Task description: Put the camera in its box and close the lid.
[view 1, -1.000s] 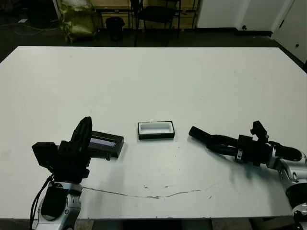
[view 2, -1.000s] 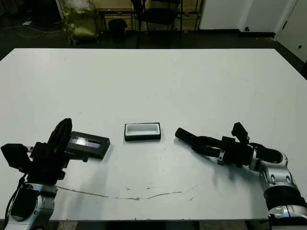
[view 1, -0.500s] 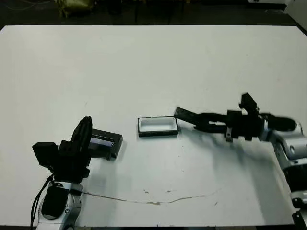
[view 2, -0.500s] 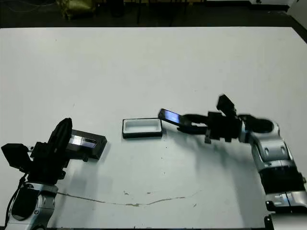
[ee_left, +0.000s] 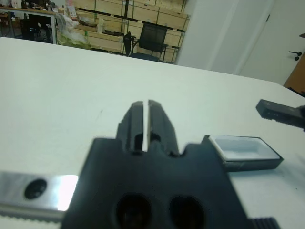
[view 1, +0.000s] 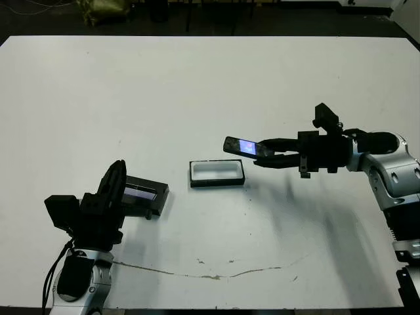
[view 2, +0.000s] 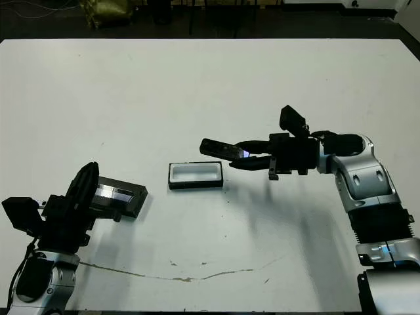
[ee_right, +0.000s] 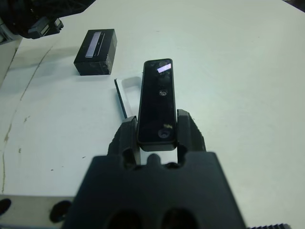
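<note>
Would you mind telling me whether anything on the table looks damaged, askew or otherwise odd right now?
Only one thing: a thin dark crack-like line runs across the white table near its front edge. The box sits flat and open, the lid lies flat, and the right hand holds the camera level.

Bench: white bench (view 1: pixel 197 85), a thin dark scratch line near its front edge.
Box: small shallow black tray with white lining (view 1: pixel 216 173), at centre, open, nothing in it.
Camera: slim black oblong bar (view 1: pixel 245 147), bluish glint on its face, held off the bench, above and just right of the box.
Right gripper (view 1: pixel 266 155): fingers clamped on the camera's near end.
Lid: flat black cover with pale bluish strip (view 1: pixel 143 195), left of the box.
Left gripper (view 1: pixel 115 182): beside the lid.
</note>
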{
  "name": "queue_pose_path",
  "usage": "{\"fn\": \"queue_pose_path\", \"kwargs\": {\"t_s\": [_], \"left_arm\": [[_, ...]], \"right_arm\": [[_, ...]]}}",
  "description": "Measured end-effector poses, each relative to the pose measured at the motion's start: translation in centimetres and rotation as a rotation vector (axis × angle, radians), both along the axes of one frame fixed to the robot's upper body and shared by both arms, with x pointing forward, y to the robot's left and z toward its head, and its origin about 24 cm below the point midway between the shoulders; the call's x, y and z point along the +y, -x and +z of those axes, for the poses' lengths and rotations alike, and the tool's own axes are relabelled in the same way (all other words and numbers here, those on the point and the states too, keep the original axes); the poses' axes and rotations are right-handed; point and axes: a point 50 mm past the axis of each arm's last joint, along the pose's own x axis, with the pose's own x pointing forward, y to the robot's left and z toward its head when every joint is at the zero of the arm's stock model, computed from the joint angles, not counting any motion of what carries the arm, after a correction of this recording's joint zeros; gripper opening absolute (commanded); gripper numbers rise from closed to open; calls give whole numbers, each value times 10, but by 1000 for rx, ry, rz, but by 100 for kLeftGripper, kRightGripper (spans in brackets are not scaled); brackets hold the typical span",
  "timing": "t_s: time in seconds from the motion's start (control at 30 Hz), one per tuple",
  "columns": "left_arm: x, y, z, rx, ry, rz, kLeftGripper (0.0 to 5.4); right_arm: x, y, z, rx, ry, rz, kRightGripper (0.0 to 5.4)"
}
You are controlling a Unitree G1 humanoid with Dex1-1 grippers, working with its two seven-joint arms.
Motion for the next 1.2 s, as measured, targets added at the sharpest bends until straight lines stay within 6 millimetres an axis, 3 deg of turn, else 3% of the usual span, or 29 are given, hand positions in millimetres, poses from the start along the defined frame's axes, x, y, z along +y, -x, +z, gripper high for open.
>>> {"fn": "queue_pose_path", "kwargs": {"t_s": [0.37, 1.2], "left_arm": [[-1, 0, 0, 5, 2, -4, 0], [-2, 0, -1, 13, 1, -3, 0]], "right_arm": [[8, -5, 23, -82, 94, 51, 55], [39, -10, 7, -62, 277, 194, 55]]}}
